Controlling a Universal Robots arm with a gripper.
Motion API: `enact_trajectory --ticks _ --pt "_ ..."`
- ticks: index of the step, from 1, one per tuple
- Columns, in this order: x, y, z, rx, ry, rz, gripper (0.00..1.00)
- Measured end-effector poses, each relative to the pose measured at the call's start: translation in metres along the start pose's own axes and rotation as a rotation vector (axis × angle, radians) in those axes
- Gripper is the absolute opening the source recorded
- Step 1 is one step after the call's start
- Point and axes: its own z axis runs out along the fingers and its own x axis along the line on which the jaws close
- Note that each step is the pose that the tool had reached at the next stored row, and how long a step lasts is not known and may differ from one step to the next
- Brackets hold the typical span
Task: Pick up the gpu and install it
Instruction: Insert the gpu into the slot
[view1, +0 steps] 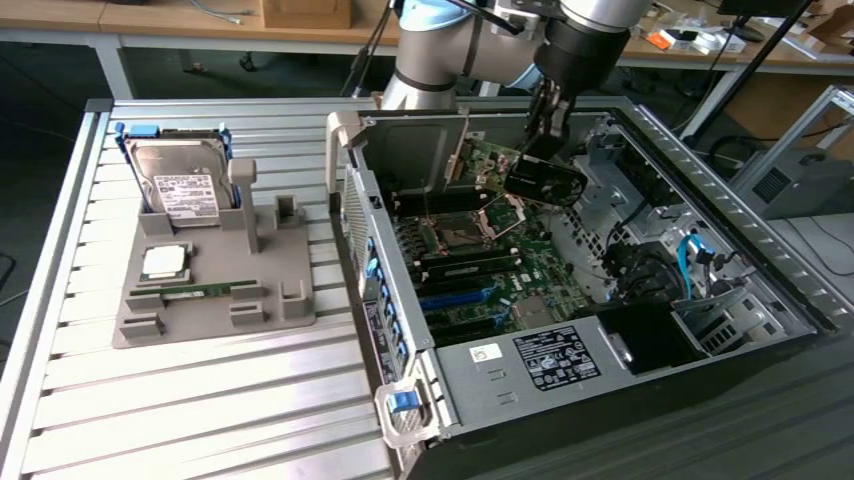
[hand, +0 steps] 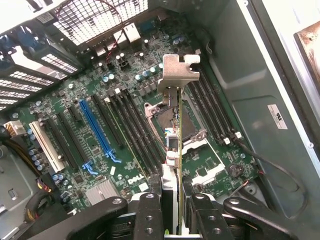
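The gpu (view1: 545, 180), a dark card with a black cooler, hangs inside the open computer case (view1: 400, 330), above the green motherboard (view1: 521, 270). My gripper (view1: 547, 135) reaches down from above and is shut on the card. In the wrist view the gpu (hand: 178, 145) shows edge-on between my gripper's (hand: 175, 222) black fingers (hand: 149, 215). Its silver end bracket (hand: 178, 72) points away from the camera. The card floats over the processor socket (hand: 167, 117) and touches no slot.
A long blue expansion slot (hand: 97, 127) and a white slot (hand: 45, 145) lie to one side of the card, with black memory slots between. The case walls (hand: 250, 100) close in around it. At the exterior view's left, a grey holder (view1: 220, 290) carries a hard drive (view1: 180, 185), a processor and a memory stick.
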Motion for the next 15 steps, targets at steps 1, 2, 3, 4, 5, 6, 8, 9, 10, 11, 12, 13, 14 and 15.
enact_trajectory --ticks 1,2,3,4,5,6,8,9,10,11,12,13,14,15 --pt "0.0 0.0 0.0 -0.0001 0.0001 -0.003 0.27" --pt "0.0 0.0 0.0 -0.0002 0.0002 -0.007 0.27" --pt "0.0 0.0 0.0 -0.0002 0.0002 -0.009 0.27" --pt "0.0 0.0 0.0001 -0.0003 0.0003 -0.012 0.27" --pt "0.0 0.0 0.0001 -0.0003 0.0003 -0.015 0.27" --pt "0.0 0.0 0.0001 -0.0004 0.0004 -0.017 0.27" --pt "0.0 0.0 0.0001 -0.0005 0.0005 -0.022 0.27" --pt "0.0 0.0 0.0001 -0.0007 0.0005 -0.027 0.27" --pt "0.0 0.0 0.0001 -0.0007 0.0006 -0.029 0.27" --pt "0.0 0.0 0.0002 -0.0008 0.0006 -0.032 0.27" --pt "0.0 0.0 0.0002 -0.0009 0.0007 -0.035 0.27" --pt "0.0 0.0 0.0002 -0.0009 0.0008 -0.038 0.27" --pt "0.0 0.0 0.0002 -0.001 0.0008 -0.041 0.27" --pt "0.0 0.0 0.0002 -0.0011 0.0009 -0.043 0.27"
